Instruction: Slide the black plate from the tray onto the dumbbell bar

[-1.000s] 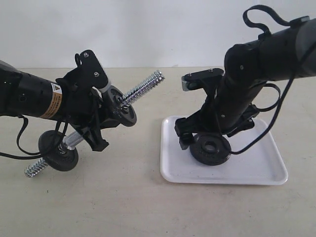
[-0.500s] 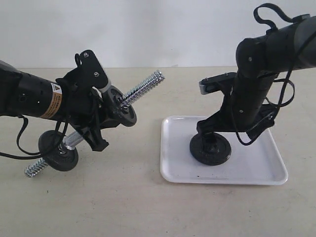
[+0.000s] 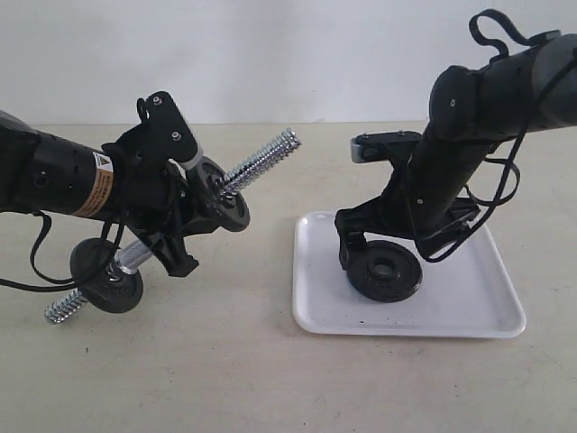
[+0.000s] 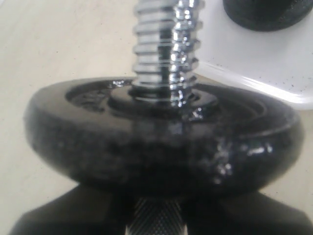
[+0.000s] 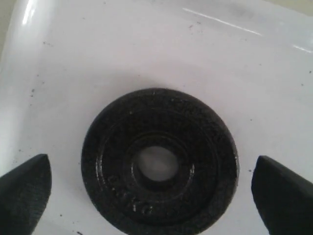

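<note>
The black plate (image 5: 159, 161) lies flat on the white tray (image 5: 88, 58), its hole showing the tray beneath. My right gripper (image 5: 154, 196) hangs just above it, open wide, one finger on each side of the plate and neither touching it. In the exterior view the black plate (image 3: 386, 271) sits in the middle of the tray (image 3: 406, 327) under the right gripper (image 3: 374, 245). My left gripper (image 3: 176, 225) is shut on the knurled middle of the dumbbell bar (image 3: 266, 161), held tilted with its free threaded end towards the tray. The bar (image 4: 166, 49) carries a black disc (image 4: 161, 137) just beyond the left gripper (image 4: 156, 223).
A second black disc (image 3: 108, 280) sits on the bar's lower end near the tabletop (image 3: 225, 379). The tray's corner (image 4: 254, 63) shows close behind the bar's threaded end. Cables loop off both arms.
The right wrist has swung over the plate, from upright half a second ago to tilted back with the fingers spread. The plate has stayed flat on the tray. The left arm has not moved.
</note>
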Controlling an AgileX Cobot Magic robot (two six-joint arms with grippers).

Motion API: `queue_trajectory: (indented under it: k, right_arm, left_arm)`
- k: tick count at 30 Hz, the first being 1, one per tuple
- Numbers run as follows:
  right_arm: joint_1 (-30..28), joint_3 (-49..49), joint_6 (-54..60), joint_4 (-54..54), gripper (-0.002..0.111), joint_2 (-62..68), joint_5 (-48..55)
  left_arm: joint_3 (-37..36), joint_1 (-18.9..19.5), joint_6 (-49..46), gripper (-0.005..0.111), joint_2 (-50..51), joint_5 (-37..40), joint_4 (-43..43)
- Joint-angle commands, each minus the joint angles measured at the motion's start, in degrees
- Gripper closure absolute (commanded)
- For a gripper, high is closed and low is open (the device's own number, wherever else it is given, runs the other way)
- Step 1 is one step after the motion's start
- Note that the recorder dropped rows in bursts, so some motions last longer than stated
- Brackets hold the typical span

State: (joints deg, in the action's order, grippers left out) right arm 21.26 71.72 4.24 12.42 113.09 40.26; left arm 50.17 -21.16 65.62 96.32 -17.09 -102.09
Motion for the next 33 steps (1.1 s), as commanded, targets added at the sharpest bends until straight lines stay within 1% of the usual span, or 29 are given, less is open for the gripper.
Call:
queue_trajectory:
  k: [1, 7, 13, 16, 21, 24, 33]
  right_arm:
    - [-0.1, 0.3, -1.0, -0.5, 0.004, 2.0, -0.1]
    - [-0.1, 0.3, -1.4, -0.4, 0.004, 3.5, 0.2]
    - [-0.1, 0.1, -5.6, -0.7, 0.004, 3.5, 0.9]
    - [-0.1, -1.8, -8.1, -1.3, 0.004, 3.5, -2.4]
    - [-0.1, -7.6, -9.3, -1.3, 0.004, 3.5, -10.2]
    - [-0.1, -10.3, -10.0, -1.3, 0.004, 3.5, -12.9]
    - [-0.1, -11.0, -10.4, -1.4, 0.004, 2.4, -9.3]
  left_arm:
    - [1.4, 0.0, 1.6, 0.102, -2.9, -1.4, 2.1]
    - [1.4, 0.0, 1.6, 0.102, -2.9, -1.4, 2.1]
    - [1.4, 0.0, 1.6, 0.102, -2.9, -1.4, 2.1]
    - [1.4, 0.0, 1.6, 0.102, -2.9, -1.0, 2.1]
    - [1.4, 0.0, 1.6, 0.102, -2.9, -0.9, 2.1]
    - [1.4, 0.0, 1.6, 0.102, -2.9, -0.9, 2.1]
    - [1.4, 0.0, 1.6, 0.102, -2.9, -0.9, 2.1]
